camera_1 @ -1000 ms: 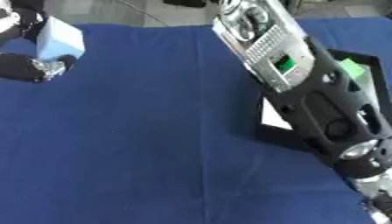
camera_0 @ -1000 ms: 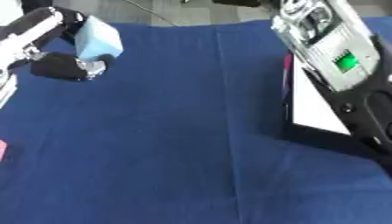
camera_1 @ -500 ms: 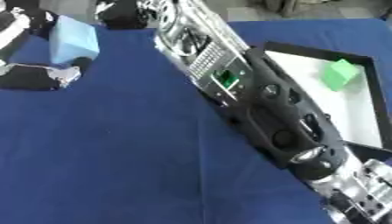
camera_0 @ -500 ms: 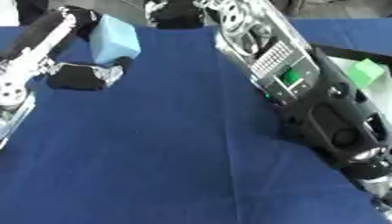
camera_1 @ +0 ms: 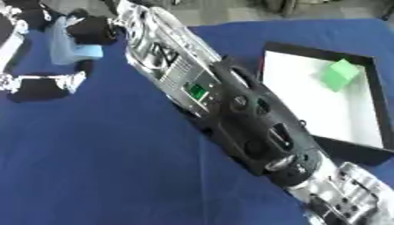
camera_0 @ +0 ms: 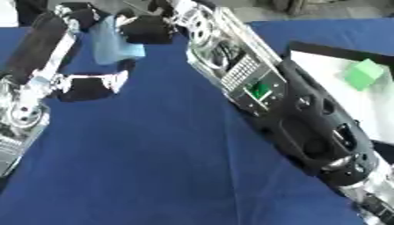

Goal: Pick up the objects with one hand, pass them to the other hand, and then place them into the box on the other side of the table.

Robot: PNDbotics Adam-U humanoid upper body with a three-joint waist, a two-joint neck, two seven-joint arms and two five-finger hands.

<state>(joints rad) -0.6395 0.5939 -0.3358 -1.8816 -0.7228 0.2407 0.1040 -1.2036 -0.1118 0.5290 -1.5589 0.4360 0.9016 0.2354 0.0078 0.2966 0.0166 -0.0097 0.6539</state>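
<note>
A light blue block (camera_0: 115, 41) is held above the blue cloth at the upper left, with my left hand (camera_0: 86, 85) shut on it from the left side. My right arm (camera_0: 269, 96) stretches from the lower right corner diagonally to the upper left. My right hand (camera_0: 146, 30) is right against the block's right side. Whether its fingers are curled round the block is hidden. A black box with a white floor (camera_1: 375, 90) sits at the right, with a green block (camera_1: 338, 74) inside.
A blue cloth (camera_0: 138, 167) covers the table. My right arm crosses its middle and hides part of the box's near-left side. Dark shapes lie past the table's far edge.
My right arm has swung from the right side across the table to the upper left, bringing its hand up to the block. My left hand with the block shifted slightly rightward.
</note>
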